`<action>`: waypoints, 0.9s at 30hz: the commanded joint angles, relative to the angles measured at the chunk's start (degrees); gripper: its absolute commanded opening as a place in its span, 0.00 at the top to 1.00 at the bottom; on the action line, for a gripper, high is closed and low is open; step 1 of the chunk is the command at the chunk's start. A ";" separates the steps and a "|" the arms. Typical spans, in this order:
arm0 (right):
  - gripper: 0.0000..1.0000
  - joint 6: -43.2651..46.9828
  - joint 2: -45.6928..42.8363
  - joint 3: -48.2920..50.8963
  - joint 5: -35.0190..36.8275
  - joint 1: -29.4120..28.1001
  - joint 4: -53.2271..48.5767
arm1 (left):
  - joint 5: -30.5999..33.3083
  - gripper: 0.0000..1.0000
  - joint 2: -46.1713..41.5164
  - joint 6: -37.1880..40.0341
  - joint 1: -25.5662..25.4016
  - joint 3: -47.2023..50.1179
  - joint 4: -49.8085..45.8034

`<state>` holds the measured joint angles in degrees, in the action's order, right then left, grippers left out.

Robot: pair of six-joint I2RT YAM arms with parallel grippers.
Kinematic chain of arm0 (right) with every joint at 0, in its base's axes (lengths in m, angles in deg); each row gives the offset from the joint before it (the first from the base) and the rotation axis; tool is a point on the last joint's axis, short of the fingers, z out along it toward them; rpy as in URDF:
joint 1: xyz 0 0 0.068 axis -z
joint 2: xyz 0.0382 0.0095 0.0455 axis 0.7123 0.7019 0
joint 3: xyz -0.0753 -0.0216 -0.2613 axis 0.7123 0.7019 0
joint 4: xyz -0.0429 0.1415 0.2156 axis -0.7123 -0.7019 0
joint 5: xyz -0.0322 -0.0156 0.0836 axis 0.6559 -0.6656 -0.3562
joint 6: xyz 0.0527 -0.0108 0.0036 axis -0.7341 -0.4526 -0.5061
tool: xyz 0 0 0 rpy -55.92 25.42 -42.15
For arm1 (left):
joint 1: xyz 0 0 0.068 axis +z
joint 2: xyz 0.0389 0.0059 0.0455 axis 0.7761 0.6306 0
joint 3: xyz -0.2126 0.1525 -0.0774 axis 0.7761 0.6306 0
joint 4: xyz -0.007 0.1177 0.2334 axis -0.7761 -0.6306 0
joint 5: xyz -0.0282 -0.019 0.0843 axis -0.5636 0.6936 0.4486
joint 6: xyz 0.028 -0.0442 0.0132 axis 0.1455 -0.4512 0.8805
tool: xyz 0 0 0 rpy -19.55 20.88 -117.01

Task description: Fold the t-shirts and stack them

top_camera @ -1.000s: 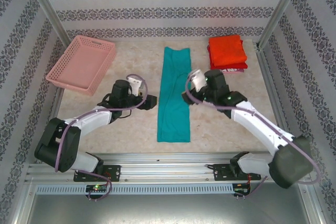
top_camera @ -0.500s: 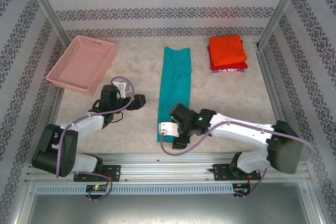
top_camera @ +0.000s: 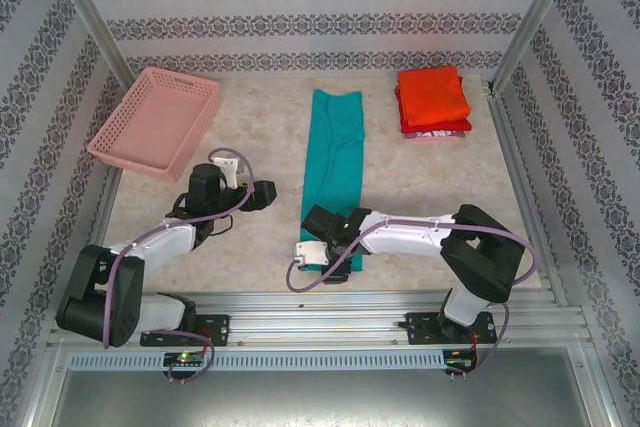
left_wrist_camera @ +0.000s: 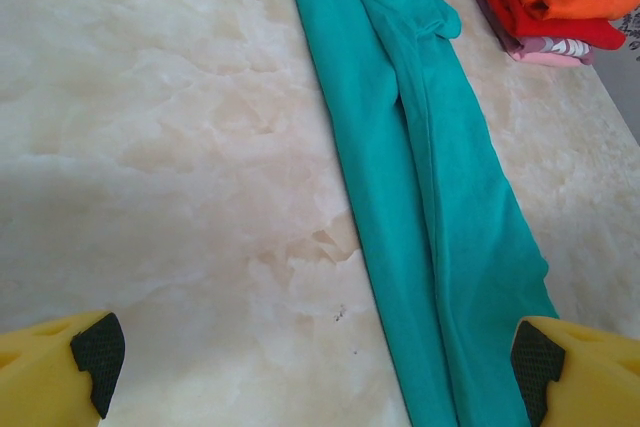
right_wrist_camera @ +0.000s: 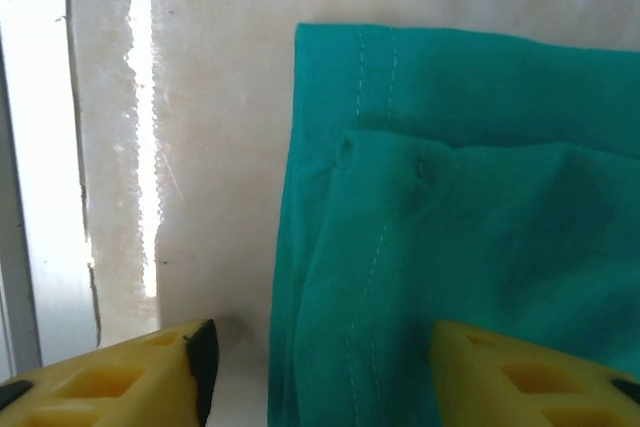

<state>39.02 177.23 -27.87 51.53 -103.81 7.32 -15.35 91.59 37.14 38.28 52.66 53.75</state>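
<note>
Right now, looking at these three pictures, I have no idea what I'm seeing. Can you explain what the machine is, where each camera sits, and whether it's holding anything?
These are two robot arms bolted at the near edge of a table, each ending in a two-finger gripper. The wide picture comes from a fixed camera above and behind them. The other two come from cameras on the wrists, so the yellow tips at the bottom are the fingers. On the table lie a teal t-shirt folded into a long strip, a stack of folded t-shirts at the far right with orange on top, and a pink basket at the far left. The left gripper hovers open beside the strip, holding nothing. The right gripper is open at the strip's near corner, one finger over bare table, the other over cloth, gripping nothing.
</note>
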 commanded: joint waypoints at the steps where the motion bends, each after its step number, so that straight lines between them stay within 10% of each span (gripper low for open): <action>1: 0.50 0.89 2.21 -1.51 1.61 -0.43 -0.31 | 0.42 0.00 -0.81 0.94 0.77 1.00 0.57; 13: 1.00 1.16 2.31 -2.12 4.45 -0.41 -2.08 | -0.96 0.00 -1.83 2.82 0.83 1.37 0.35; 27: 1.00 3.69 -13.50 -2.37 1.04 4.22 -9.34 | 0.21 0.00 -13.04 26.49 -4.68 -2.07 -13.22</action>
<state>40.64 165.69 -28.57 53.28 -101.30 1.47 -16.43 81.18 53.91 35.27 53.10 46.17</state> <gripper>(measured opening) 0.046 0.999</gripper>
